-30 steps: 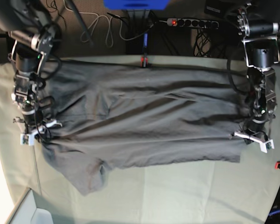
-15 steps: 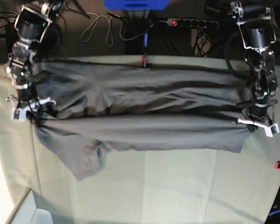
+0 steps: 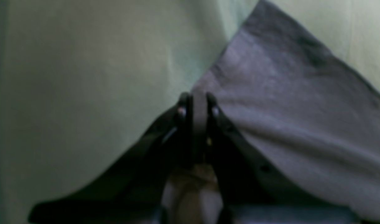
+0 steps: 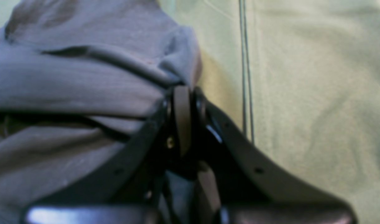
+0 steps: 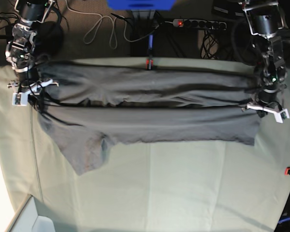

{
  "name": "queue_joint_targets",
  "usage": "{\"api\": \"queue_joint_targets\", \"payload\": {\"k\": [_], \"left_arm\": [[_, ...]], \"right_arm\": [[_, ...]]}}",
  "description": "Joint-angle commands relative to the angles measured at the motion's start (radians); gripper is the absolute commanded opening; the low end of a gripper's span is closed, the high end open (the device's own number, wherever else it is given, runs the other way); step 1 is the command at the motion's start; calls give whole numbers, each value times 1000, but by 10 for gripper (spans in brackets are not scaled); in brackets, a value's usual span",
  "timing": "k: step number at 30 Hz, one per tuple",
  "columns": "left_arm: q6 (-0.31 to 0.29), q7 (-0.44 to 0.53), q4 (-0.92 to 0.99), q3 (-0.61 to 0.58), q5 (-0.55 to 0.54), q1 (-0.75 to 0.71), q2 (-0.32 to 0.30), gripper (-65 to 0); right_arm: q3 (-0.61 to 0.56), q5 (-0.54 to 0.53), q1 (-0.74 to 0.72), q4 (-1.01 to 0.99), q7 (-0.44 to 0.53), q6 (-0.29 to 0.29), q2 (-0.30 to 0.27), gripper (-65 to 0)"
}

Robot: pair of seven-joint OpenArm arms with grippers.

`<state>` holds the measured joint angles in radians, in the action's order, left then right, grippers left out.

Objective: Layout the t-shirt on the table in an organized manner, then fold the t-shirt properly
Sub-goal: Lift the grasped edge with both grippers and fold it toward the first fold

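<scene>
Base view: the table (image 5: 183, 193) fills most of the picture under a pale green cloth with faint crease lines. The t-shirt (image 5: 150, 113) is stretched wide across the upper half, from 9 o'clock to 3 o'clock, and one sleeve hangs down toward 7 o'clock. The right gripper (image 5: 31, 94) pinches the shirt's edge at 9 o'clock, and the left gripper (image 5: 266, 108) pinches the opposite edge at 3 o'clock. A small red clamp (image 5: 148, 63) sits on the table's far edge at 12 o'clock. Behind it, on the floor, lie a power strip (image 5: 198, 23) and a looped white cable (image 5: 104, 26).

Left wrist view: the left gripper (image 3: 196, 104) has its jaws narrow, with a fold of the grey shirt (image 3: 301, 124) between them. The green cloth (image 3: 84, 93) lies from 9 to 12 o'clock.

Right wrist view: the right gripper (image 4: 183, 96) is likewise clamped narrow on the bunched shirt (image 4: 68, 77). The green cloth (image 4: 317, 93) lies at 3 o'clock.
</scene>
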<state>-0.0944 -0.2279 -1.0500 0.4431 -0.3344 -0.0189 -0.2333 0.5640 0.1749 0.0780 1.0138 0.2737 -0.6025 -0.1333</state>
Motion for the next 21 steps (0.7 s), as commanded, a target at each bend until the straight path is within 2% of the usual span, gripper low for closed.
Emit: {"api": "queue_joint_targets", "payload": {"k": [1, 2, 3, 8, 10, 13, 16, 21], "left_arm": [[3, 23, -17, 4, -1, 9, -18, -642], [3, 11, -17, 4, -1, 9, -18, -620], [3, -11, -17, 6, -1, 12, -18, -586], [3, -113, -75, 12, -1, 10, -18, -347], [3, -133, -134, 12, -1, 6, -18, -294], [6, -130, -195, 12, -1, -2, -18, -283], [6, -130, -197, 12, 2, 58, -18, -282], [5, -130, -34, 4, 10, 201, -18, -282]], "right_arm": [[3, -16, -11, 12, 22, -10, -18, -650], [3, -16, -13, 12, 20, -12, -19, -650], [3, -16, -14, 12, 20, -12, -21, -622], [11, -15, -8, 30, 29, -12, -24, -388], [40, -18, -1, 73, 29, -12, -24, -335], [80, -19, 10, 150, 26, -12, -7, -302], [83, -19, 6, 193, 22, -12, 4, -291], [75, -19, -45, 175, 20, -12, 7, -292]]}}
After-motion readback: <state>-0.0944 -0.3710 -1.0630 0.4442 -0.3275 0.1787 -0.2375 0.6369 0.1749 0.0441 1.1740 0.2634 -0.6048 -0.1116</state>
